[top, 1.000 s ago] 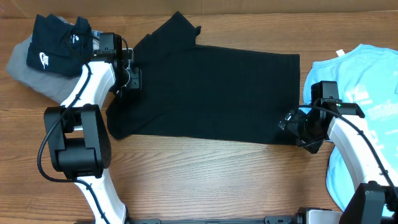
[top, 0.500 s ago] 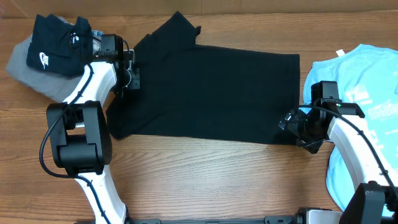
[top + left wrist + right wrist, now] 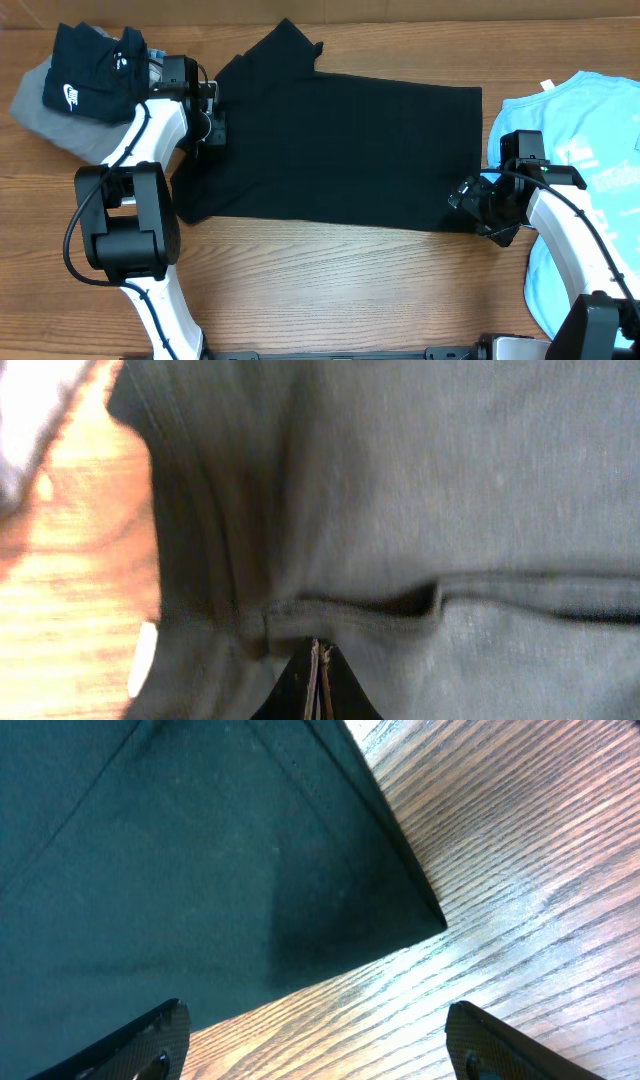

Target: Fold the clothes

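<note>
The black T-shirt (image 3: 340, 150) lay flat on the table (image 3: 330, 270), long way left to right, hem to the right, and I saw my left gripper (image 3: 212, 128) pinched tight on its left edge and my right gripper (image 3: 468, 200) spread wide above its near right corner.

The overhead view is bright and sharp, with small soft shadows. The left wrist view is washed out and blurry. In the right wrist view the tabletop (image 3: 520, 870) shines pale beside the dark black T-shirt (image 3: 150, 850).
</note>
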{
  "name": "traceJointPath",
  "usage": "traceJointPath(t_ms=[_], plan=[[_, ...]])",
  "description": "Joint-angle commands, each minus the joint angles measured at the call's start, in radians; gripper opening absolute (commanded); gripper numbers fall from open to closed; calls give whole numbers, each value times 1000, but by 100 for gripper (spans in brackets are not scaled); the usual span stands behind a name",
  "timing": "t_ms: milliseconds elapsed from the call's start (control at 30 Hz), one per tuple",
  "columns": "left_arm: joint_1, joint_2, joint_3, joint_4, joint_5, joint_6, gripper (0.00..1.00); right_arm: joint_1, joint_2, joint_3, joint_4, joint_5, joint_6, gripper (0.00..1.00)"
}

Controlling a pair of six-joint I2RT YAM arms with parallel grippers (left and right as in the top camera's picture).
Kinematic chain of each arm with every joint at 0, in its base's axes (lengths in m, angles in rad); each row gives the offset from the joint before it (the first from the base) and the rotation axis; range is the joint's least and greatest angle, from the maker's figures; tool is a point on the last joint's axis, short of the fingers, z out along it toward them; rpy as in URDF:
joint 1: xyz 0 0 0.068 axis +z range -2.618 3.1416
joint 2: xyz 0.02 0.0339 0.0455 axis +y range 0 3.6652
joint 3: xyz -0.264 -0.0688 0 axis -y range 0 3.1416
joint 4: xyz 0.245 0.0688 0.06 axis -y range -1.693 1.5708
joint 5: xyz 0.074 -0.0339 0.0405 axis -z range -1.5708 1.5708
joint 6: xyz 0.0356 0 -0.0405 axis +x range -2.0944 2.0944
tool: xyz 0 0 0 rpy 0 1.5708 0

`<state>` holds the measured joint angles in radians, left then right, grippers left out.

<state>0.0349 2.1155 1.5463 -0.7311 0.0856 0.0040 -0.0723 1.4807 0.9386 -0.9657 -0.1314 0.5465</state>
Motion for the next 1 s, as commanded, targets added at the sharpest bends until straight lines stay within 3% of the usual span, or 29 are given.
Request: traceJointPath(t_ms=[0, 267, 300, 333, 467, 667, 967], plan=[[4, 3, 83, -50, 31, 27, 4, -6, 4, -6, 3, -5, -1, 85], [0, -2, 217, -159, 14, 35, 4, -6, 4, -6, 9, -5, -1, 85], [0, -2, 216, -162, 7, 34, 12, -6, 4, -6, 10, -5, -1, 85], [2, 0, 211, -162, 3, 35, 38, -6, 4, -6, 10, -5, -1, 85], [16, 11, 180, -132, 10, 35, 55, -6, 4, -6, 10, -5, -1, 85], [33, 73, 175, -126, 45, 40, 45, -6, 4, -6, 9, -5, -1, 85], [29, 115, 175, -128, 55, 46, 43, -6, 4, -6, 9, -5, -1, 85]])
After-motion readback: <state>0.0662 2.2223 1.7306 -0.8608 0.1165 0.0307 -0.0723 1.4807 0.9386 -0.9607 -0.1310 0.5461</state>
